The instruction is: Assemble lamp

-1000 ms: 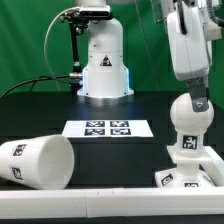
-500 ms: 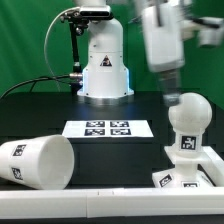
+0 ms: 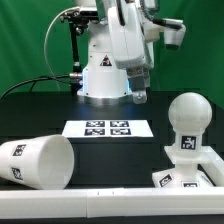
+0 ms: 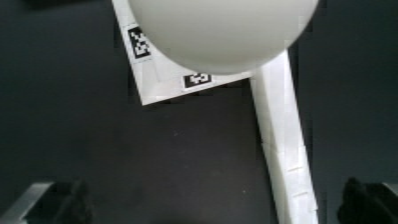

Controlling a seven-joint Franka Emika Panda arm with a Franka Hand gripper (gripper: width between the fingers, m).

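Observation:
The round bulb [image 3: 188,110] stands upright on its tagged stem, on the small tagged base [image 3: 182,179] at the exterior view's front right. The large shade [image 3: 38,162] lies on its side at the front left. My gripper [image 3: 138,96] hangs in the air in front of the robot pedestal, left of and apart from the bulb. It is open and empty. In the wrist view the dark fingers [image 4: 54,203] stand far apart, and the gripper [image 4: 210,205] is over the dark table. The bulb [image 4: 217,30] shows there from above, with a tagged white part [image 4: 164,72] under it.
The marker board [image 3: 108,128] lies flat mid-table. A white rail [image 3: 100,196] runs along the front edge and up the right side [image 4: 285,140] beside the base. The white robot pedestal [image 3: 104,65] stands at the back. The table top is black.
My gripper was down at the bulb's top one second ago. It has swung to the exterior view's left. The bulb stays standing.

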